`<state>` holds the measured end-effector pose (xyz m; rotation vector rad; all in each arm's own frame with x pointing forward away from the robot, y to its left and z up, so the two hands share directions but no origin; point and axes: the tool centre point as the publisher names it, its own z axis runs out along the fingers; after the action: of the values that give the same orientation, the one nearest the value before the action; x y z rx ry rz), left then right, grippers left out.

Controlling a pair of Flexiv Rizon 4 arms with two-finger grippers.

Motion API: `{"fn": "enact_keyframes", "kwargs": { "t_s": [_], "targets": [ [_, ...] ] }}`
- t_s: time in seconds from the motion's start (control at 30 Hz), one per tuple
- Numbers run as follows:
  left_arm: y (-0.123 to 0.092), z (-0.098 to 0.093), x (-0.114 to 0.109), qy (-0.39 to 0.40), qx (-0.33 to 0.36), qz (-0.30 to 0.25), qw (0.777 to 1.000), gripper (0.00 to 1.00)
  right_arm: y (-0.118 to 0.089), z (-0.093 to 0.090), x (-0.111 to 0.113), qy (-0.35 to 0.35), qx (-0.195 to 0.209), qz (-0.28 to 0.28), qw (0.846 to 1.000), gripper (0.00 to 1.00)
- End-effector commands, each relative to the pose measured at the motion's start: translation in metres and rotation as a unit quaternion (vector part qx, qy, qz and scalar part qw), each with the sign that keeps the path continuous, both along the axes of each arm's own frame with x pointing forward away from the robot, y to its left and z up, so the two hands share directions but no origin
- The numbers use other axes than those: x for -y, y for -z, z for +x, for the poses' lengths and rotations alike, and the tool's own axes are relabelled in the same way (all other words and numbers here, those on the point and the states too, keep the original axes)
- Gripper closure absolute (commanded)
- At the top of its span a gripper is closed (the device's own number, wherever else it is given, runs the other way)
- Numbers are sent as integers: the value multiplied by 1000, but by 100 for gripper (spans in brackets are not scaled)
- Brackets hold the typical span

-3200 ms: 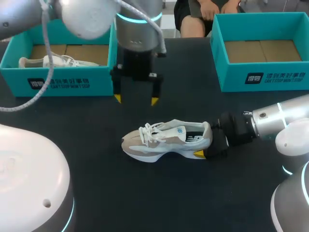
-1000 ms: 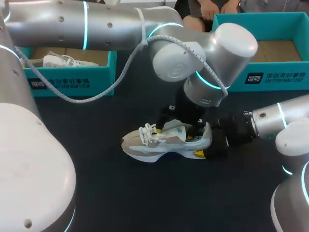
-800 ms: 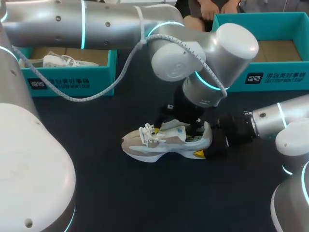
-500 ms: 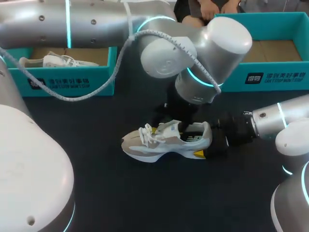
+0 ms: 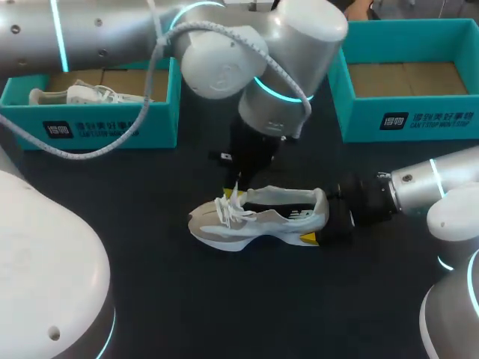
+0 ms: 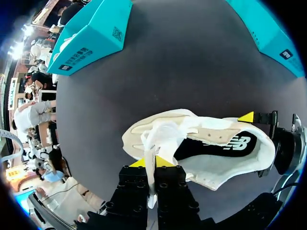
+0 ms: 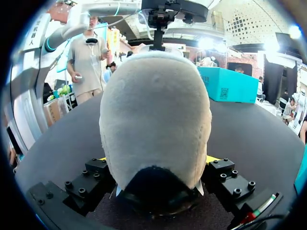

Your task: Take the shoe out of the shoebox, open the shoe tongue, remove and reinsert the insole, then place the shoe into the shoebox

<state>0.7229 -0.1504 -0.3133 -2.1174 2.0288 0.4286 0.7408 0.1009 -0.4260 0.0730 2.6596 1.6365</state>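
Pinching the tongue (image 6: 153, 141), the left tool (image 6: 152, 162) has drawn it forward off the shoe (image 5: 258, 218); the right tool (image 7: 157, 160) clamps the heel (image 7: 156, 105), leaving the insole (image 6: 213, 147) seemingly reachable.

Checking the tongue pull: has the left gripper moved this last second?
Yes. The left gripper has shifted from the opening of the shoe toward its laces.

A black label (image 5: 90, 129) with white print on the left shoebox's (image 5: 159, 123) front wall; a matching label (image 5: 426, 120) on the right shoebox (image 5: 359, 129). The white shoe (image 5: 224, 228) bears an insole logo (image 6: 238, 143).
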Motion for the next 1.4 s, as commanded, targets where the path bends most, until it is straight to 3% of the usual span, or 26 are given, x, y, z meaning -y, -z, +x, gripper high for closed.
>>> {"fn": "enact_keyframes", "kwargs": {
  "t_s": [0.03,0.3,0.77,0.87,0.9,0.93,0.97,1.0,1.03,1.4],
  "targets": [
    [1,-7,-16,-3,5,-23,1000,100,5,2,-4,1,1,-2,1000,100],
    [22,-15,-39,-33,11,-25,999,100,5,2,-4,1,1,-2,1000,100],
    [83,-11,-77,-87,-14,45,995,100,5,2,-4,1,1,-2,1000,100],
    [86,-10,-80,-91,-16,51,994,100,5,2,-4,1,1,-2,1000,100],
    [86,-10,-81,-91,-15,51,994,67,5,2,-4,1,1,-2,1000,100],
    [86,-10,-81,-92,-15,51,994,57,5,2,-4,1,1,-2,1000,100],
    [86,-10,-81,-94,-17,49,994,27,5,2,-4,1,1,-2,1000,100],
    [85,-10,-82,-95,-19,47,994,10,5,2,-4,1,1,-2,1000,100],
    [84,-10,-82,-95,-18,44,994,0,5,2,-4,1,1,-2,1000,100],
    [48,-11,-82,-86,0,-11,996,0,5,2,-4,1,1,-2,1000,100]
  ]
}}
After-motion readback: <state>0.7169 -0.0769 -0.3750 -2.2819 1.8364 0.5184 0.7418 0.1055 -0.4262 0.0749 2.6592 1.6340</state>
